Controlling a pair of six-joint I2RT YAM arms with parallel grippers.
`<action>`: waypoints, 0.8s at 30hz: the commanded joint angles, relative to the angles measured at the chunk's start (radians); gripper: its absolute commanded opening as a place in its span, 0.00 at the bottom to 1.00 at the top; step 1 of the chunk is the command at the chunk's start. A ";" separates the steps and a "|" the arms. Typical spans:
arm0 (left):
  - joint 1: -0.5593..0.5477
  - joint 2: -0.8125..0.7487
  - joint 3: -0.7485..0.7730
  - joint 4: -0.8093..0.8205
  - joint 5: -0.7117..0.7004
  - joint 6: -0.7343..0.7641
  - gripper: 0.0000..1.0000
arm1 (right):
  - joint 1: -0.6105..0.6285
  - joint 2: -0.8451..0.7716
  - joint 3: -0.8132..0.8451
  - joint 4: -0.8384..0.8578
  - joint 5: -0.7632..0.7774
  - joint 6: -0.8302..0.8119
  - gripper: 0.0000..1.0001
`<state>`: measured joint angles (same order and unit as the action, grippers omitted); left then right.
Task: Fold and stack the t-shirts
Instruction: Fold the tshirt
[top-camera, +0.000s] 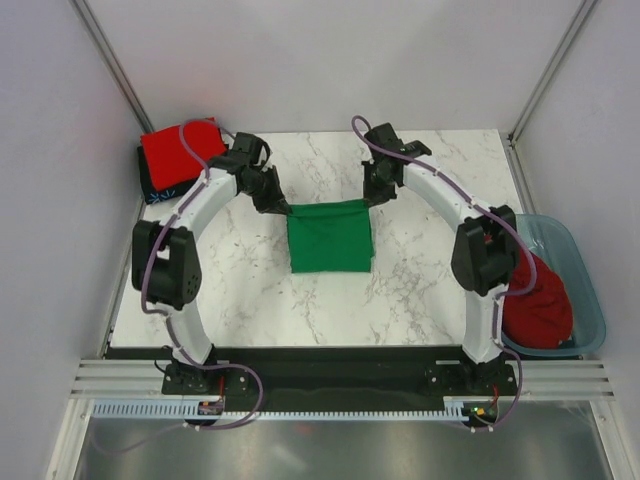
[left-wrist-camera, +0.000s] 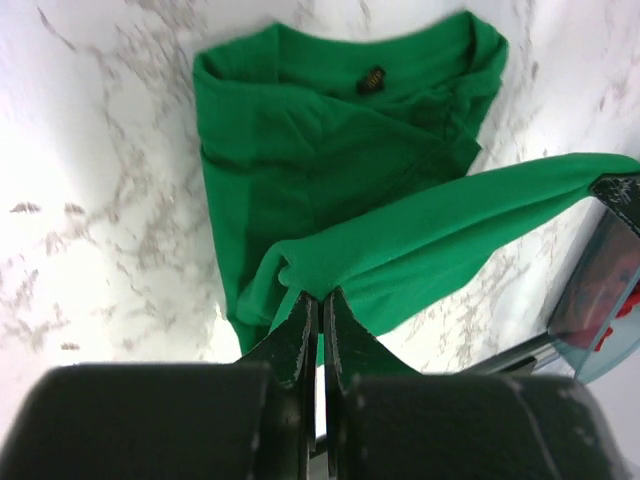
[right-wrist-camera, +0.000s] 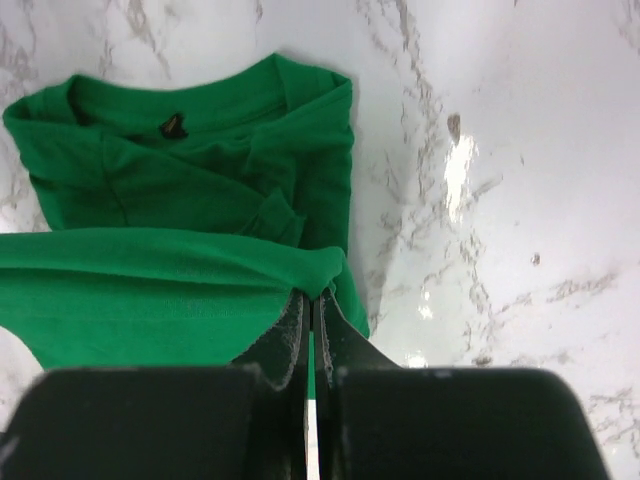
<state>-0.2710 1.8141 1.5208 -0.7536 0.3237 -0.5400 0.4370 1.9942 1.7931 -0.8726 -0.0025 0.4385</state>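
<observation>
A bright green t-shirt (top-camera: 330, 236) lies partly folded in the middle of the marble table (top-camera: 420, 290). Its far edge is lifted and stretched between both grippers. My left gripper (top-camera: 283, 207) is shut on the far left corner of the green cloth (left-wrist-camera: 400, 250), pinched at the fingertips (left-wrist-camera: 300, 320). My right gripper (top-camera: 372, 198) is shut on the far right corner (right-wrist-camera: 150, 280). The collar with its dark label (right-wrist-camera: 173, 125) lies flat beneath the raised fold. A folded red t-shirt (top-camera: 178, 150) rests on a black one (top-camera: 160, 186) at the far left corner.
A translucent blue plastic tub (top-camera: 578, 270) sits off the table's right edge, holding a crumpled red t-shirt (top-camera: 537, 300). White walls close in the table at the back and sides. The arm bases stand on a black strip (top-camera: 330, 370) at the near edge.
</observation>
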 joint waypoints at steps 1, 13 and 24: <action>0.049 0.130 0.111 -0.029 0.015 0.055 0.03 | -0.044 0.132 0.193 -0.031 0.007 -0.034 0.00; 0.115 0.398 0.563 -0.234 0.008 0.058 0.59 | -0.086 0.221 0.350 0.053 -0.206 -0.083 0.86; -0.123 0.022 0.145 -0.092 -0.125 -0.006 0.34 | -0.058 -0.199 -0.397 0.499 -0.510 0.089 0.63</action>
<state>-0.2848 1.9282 1.8301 -0.9337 0.2024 -0.5083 0.3679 1.8080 1.4994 -0.5800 -0.3672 0.4480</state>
